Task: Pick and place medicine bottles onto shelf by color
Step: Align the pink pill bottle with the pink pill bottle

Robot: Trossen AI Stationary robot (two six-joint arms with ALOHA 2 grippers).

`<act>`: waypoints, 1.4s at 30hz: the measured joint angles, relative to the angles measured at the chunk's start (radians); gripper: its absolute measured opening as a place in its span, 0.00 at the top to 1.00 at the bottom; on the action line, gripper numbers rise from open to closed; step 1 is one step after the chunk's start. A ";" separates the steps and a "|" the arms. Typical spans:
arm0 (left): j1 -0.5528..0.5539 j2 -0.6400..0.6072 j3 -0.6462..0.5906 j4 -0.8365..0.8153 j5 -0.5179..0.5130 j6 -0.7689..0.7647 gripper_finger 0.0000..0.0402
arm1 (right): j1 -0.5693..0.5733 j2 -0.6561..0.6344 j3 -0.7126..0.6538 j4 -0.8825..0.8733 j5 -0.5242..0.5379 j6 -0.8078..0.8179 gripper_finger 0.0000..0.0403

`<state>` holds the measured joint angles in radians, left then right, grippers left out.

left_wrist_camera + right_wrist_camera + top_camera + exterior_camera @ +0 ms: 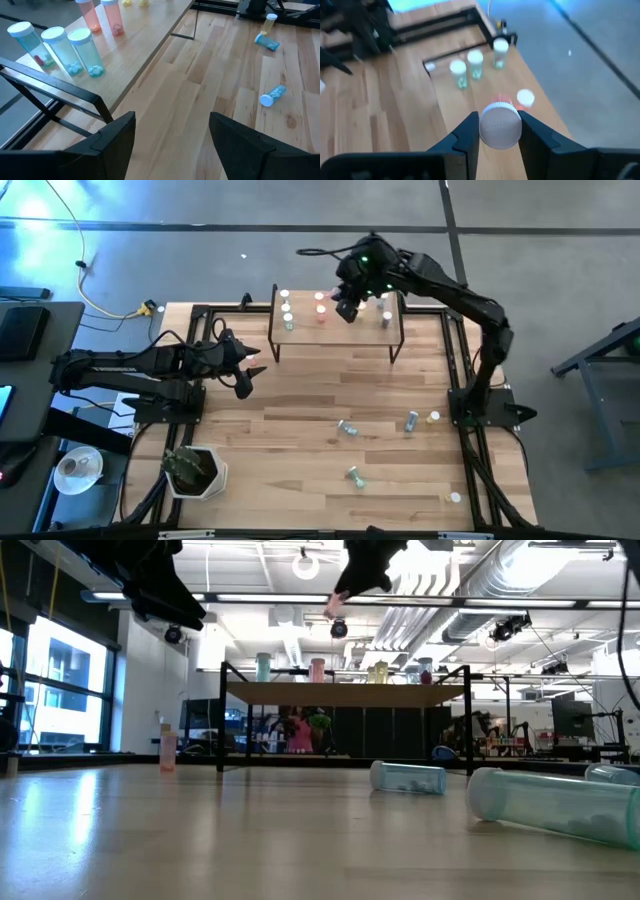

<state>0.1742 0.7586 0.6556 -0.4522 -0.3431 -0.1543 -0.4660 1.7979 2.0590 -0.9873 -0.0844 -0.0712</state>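
Note:
The small light-wood shelf stands at the table's far side. On it stand three green bottles, two pink bottles and some yellowish ones, all upright on their bases. My right gripper hovers above the shelf's middle, shut on a pink bottle with a white cap. My left gripper is open and empty over the table, left of the shelf; it also shows in its wrist view. My right gripper pinches the pink bottle between its two fingers, at the sides just under the white cap. The fingers come from above, pointing down. The bottle hangs tilted, cap up, clear above the shelf top.
Several loose bottles lie or stand on the tabletop's near right part: two teal ones, a blue one, a yellow one and one near the front edge. A potted plant stands at the near left corner.

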 joint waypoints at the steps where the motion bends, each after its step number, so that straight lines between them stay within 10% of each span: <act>1: 0.000 0.000 0.000 0.000 0.000 0.000 0.40 | 0.000 0.026 0.039 -0.044 0.005 0.000 0.76; 9: 0.000 0.000 0.000 0.000 0.000 0.000 0.40 | 0.020 0.217 0.297 -0.282 0.004 -0.022 0.76; 42: 0.000 0.000 0.000 -0.001 0.000 0.000 0.40 | 0.080 0.319 0.199 -0.223 0.048 -0.089 0.76</act>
<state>0.1745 0.7589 0.6556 -0.4530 -0.3435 -0.1547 -0.3859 2.1170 2.2578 -1.2098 -0.0364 -0.1599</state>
